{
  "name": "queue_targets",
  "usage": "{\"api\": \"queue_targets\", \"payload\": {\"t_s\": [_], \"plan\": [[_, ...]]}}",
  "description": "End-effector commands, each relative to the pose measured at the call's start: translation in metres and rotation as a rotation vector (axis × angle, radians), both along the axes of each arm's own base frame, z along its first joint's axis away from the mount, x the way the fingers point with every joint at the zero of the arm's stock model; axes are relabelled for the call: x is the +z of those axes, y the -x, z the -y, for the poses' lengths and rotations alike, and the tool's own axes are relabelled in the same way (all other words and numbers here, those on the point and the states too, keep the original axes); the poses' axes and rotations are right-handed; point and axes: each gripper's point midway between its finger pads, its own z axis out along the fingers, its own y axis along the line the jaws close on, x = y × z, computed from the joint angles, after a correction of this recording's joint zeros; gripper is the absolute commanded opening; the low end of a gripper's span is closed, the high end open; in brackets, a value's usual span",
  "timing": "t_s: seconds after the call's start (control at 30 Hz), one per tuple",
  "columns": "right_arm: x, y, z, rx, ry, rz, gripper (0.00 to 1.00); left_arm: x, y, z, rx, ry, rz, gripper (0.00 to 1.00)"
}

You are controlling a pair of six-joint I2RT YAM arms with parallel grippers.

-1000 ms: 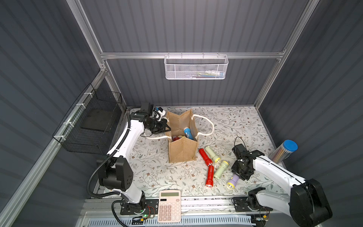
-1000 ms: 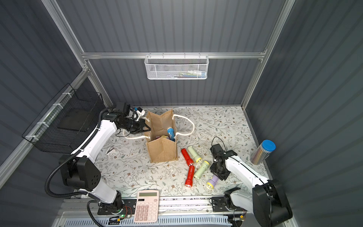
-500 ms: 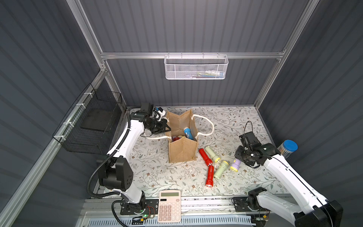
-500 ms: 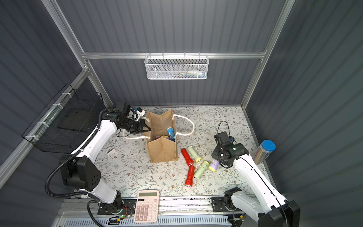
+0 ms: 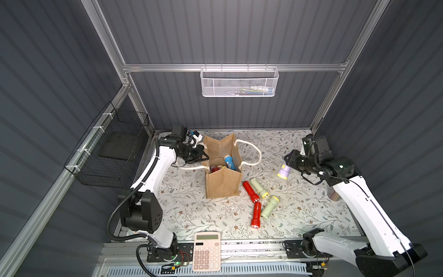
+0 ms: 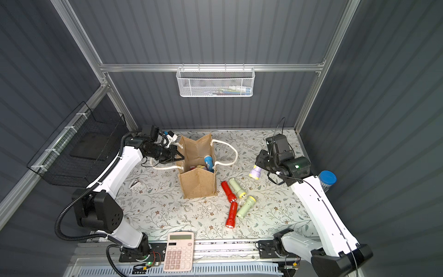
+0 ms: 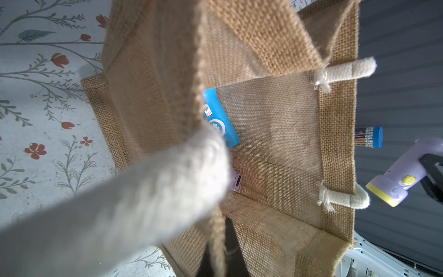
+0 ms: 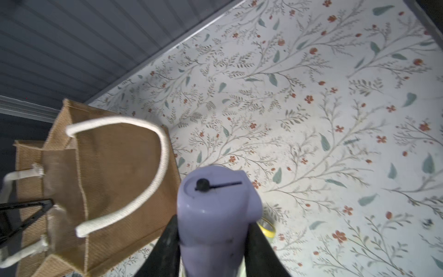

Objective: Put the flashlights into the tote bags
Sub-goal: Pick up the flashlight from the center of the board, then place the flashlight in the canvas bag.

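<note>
The tan jute tote bag (image 5: 223,184) (image 6: 197,182) stands open mid-table. My left gripper (image 5: 203,157) (image 7: 217,251) is shut on its left rim, beside a white rope handle (image 7: 143,191). Inside the bag lie a blue flashlight (image 5: 229,162) (image 7: 220,120) and a red one (image 5: 215,168). My right gripper (image 5: 290,160) (image 8: 213,239) is shut on a lilac flashlight (image 5: 284,171) (image 8: 213,203), held in the air to the right of the bag, yellow-rimmed head down. Two red flashlights (image 5: 250,191) (image 5: 256,214) and two pale green ones (image 5: 259,188) (image 5: 269,207) lie on the cloth by the bag's front right.
A pink calculator (image 5: 207,251) sits at the front edge. A white mesh basket (image 5: 239,82) hangs on the back wall and a black wire basket (image 5: 112,153) on the left wall. The blue-capped pencil tube (image 6: 327,179) stands at the right wall behind my right arm.
My right arm has lifted the lilac flashlight off the cloth near the front and carried it up and back, to the right of the bag. The left arm has not moved.
</note>
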Motion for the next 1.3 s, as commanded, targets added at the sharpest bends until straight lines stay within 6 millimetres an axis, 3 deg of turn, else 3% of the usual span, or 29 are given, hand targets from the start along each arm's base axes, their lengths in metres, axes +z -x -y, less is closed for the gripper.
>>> {"api": "queue_targets", "payload": {"t_s": [0.0,0.2,0.37,0.53,0.7,0.9,1.07,1.27], "plan": [[0.032,-0.031,-0.029,0.058,-0.089,0.113,0.12,0.031,-0.001,0.002,-0.009,0.056,0.089,0.0],[0.066,-0.062,-0.096,0.23,-0.156,0.204,0.13,0.031,0.0,0.002,-0.01,0.05,0.096,0.0],[0.095,-0.075,-0.161,0.39,-0.182,0.286,0.13,0.029,-0.001,0.003,-0.015,0.059,0.09,0.0],[0.102,-0.083,-0.22,0.532,-0.198,0.323,0.14,0.03,0.0,0.005,-0.022,0.075,0.088,0.0],[0.068,-0.089,-0.265,0.63,-0.213,0.262,0.14,0.03,0.0,0.006,-0.022,0.078,0.087,0.0],[0.014,-0.081,-0.3,0.745,-0.17,0.181,0.14,0.027,-0.002,0.006,-0.017,0.079,0.082,0.0],[-0.028,-0.066,-0.314,0.814,-0.109,0.11,0.13,0.028,-0.003,0.005,-0.01,0.077,0.086,0.0],[-0.075,-0.055,-0.315,0.836,-0.038,0.001,0.13,0.028,-0.005,0.005,-0.006,0.077,0.083,0.0]]}}
